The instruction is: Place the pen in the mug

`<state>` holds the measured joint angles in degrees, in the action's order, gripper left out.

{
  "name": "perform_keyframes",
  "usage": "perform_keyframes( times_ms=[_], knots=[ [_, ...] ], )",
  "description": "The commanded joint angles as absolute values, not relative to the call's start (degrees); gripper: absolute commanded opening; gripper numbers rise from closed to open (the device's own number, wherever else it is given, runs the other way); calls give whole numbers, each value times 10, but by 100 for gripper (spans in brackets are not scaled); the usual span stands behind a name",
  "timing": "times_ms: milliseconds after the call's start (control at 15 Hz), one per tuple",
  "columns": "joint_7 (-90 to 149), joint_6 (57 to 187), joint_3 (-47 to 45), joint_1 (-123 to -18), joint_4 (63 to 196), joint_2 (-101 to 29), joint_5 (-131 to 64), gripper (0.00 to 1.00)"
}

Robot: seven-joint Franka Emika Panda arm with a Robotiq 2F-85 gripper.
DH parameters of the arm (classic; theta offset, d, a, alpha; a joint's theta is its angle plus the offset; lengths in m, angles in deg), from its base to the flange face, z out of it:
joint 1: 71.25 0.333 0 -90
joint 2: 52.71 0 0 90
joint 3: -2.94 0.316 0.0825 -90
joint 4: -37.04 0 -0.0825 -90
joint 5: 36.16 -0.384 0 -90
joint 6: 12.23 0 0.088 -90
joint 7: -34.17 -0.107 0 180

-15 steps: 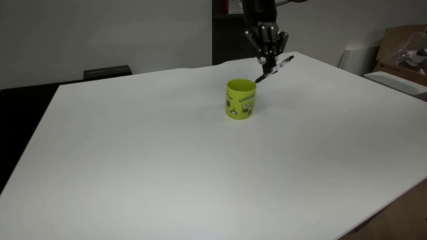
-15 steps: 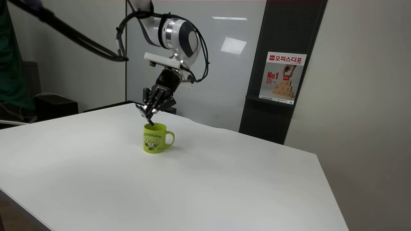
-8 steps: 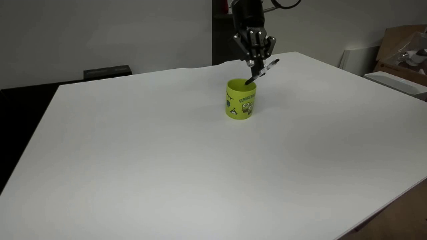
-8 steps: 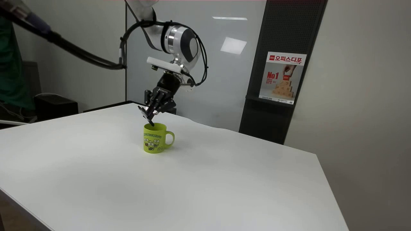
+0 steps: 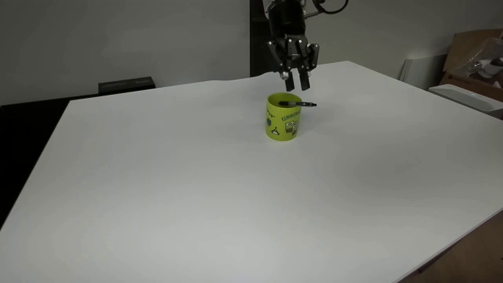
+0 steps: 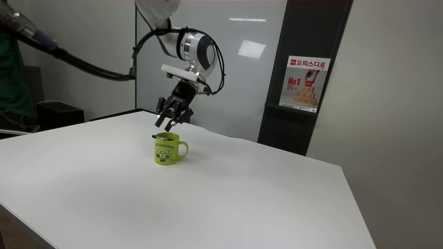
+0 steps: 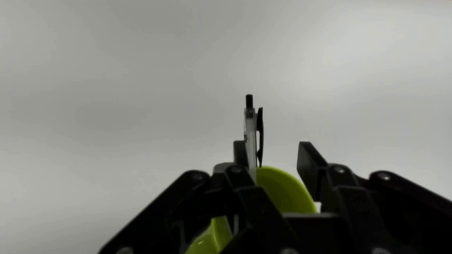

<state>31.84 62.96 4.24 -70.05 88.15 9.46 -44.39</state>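
The mug, bright yellow-green with printed figures, stands upright on the white tabletop. The pen lies nearly level over the mug's rim: one dark end is inside the mouth, the other juts out past the edge. The black claw hangs just above, apart from the pen in both exterior views, its two fingers spread with a gap between.
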Motion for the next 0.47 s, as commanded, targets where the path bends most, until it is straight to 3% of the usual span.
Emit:
perform_keyframes(
  times_ms=[0, 267, 400],
  knots=[
    [299, 610, 50, -704, 814, 124, -450, 73],
    [301, 641, 44, -690, 826, 93, -444, 98],
    [301, 663, 41, -680, 844, 66, -437, 100]
  ],
)
